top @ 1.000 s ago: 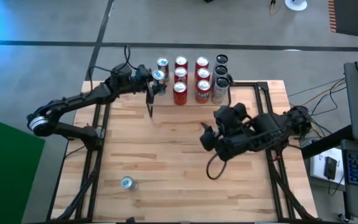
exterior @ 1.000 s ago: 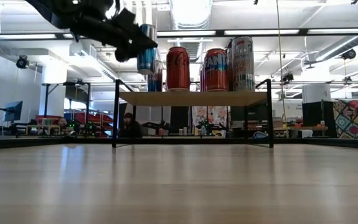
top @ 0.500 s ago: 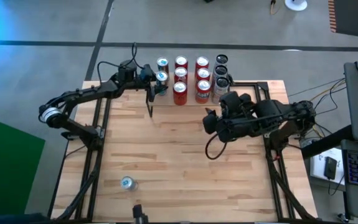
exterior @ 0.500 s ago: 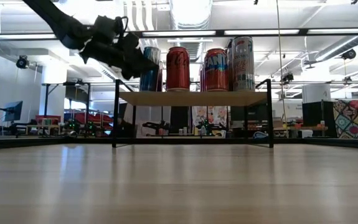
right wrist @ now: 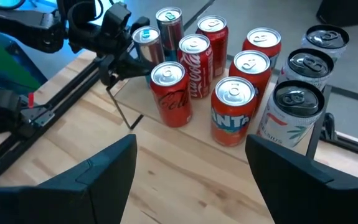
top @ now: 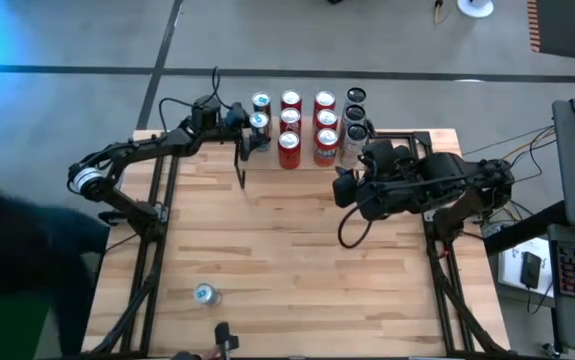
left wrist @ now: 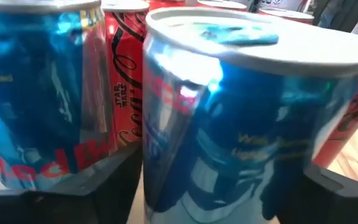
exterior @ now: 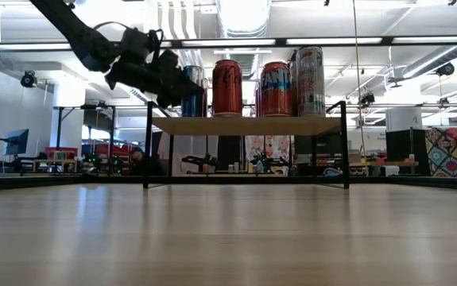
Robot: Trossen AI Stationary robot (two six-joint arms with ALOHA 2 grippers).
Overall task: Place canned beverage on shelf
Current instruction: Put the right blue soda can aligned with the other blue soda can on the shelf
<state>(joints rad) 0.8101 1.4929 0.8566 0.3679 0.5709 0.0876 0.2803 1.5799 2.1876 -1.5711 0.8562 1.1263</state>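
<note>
The shelf [exterior: 248, 125] stands at the table's far edge, carrying several upright red, orange, white and blue cans. My left gripper [top: 246, 128] is at the shelf's left end, opening around a blue can [top: 257, 122], which also shows in the low view [exterior: 190, 91] and the left wrist view [left wrist: 241, 124]. Another blue can [left wrist: 42, 93] stands just beside it. My right gripper [top: 345, 188] hovers open and empty over the table, near the shelf's right half. A further blue can [top: 204, 294] stands upright near the table's front left. My left gripper is letting go of the blue can, its two fingers, one on each side. The fingers come from the table's left, slanting down a little [exterior: 164, 75]. The can is upright, its base level with the plank top at the shelf's left end.
Red cola cans [right wrist: 169, 93], an orange can [right wrist: 231, 109] and tall cans [right wrist: 294, 115] crowd the shelf close to the can between my left gripper's fingers. Black frame rails [top: 157, 180] run along the table's left and right sides. Bare wood lies between the shelf and the near edge.
My left gripper has gone toward the far edge and down with the blue can, bringing it from a little above the plank to the plank's level at the shelf's left end. My right arm has moved toward the far edge, nearer the shelf, staying open.
</note>
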